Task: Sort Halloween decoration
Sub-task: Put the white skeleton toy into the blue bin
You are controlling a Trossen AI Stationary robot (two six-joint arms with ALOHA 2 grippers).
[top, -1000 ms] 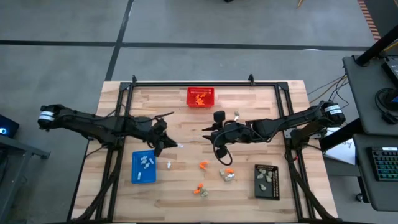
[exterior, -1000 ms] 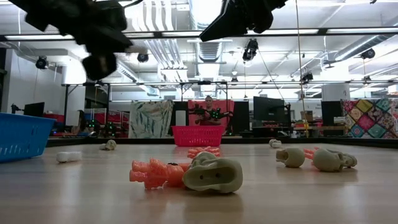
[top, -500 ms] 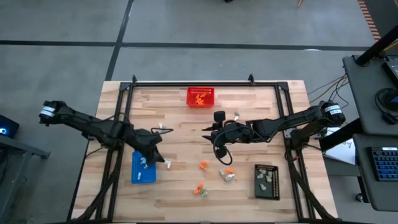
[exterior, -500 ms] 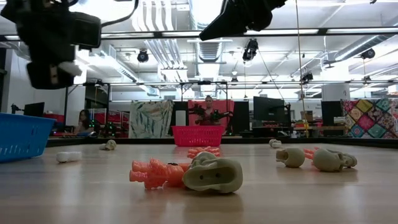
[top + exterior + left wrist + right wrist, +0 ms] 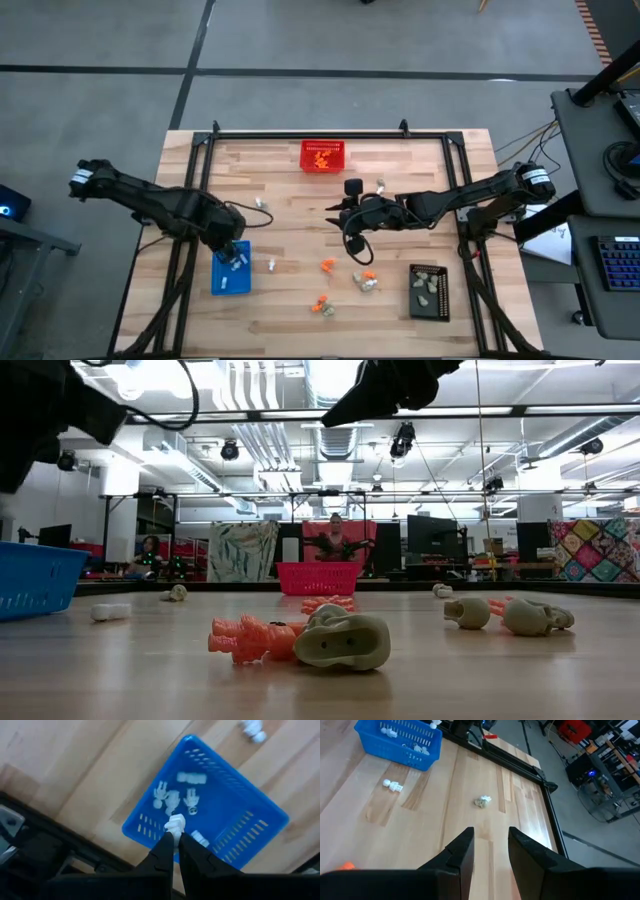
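Observation:
My left gripper (image 5: 175, 836) points down over the blue tray (image 5: 235, 827), shut on a tiny white Halloween decoration (image 5: 175, 823). Several white trinkets (image 5: 172, 797) lie on the tray's floor. In the high view this gripper (image 5: 234, 252) is above the tray's far end (image 5: 230, 280). My right gripper (image 5: 490, 840) hangs open over mid-table (image 5: 336, 212), nothing between its fingers. Loose orange trinkets (image 5: 327, 265), white ones (image 5: 271, 265) and beige ones (image 5: 381, 185) lie on the wood. In the low view, an orange figure (image 5: 250, 638) lies against a beige skull (image 5: 342, 640). My left gripper pinches the white trinket's upper end (image 5: 174, 830) between its two fingertips. The fingers come from above, pointing down. The trinket sticks out past the tips and hangs clear above the blue tray's floor.
A red mesh basket (image 5: 322, 156) with orange pieces stands at the far edge. A black tray (image 5: 429, 290) with beige pieces sits near right. A dark metal frame (image 5: 200, 150) runs along the table's sides. Bare wood lies between the trays.
My left gripper has gone from mid-table toward the left and near edges, coming over the blue tray. It has tipped from slanting to pointing straight down, staying shut on the white trinket. My right arm has kept still.

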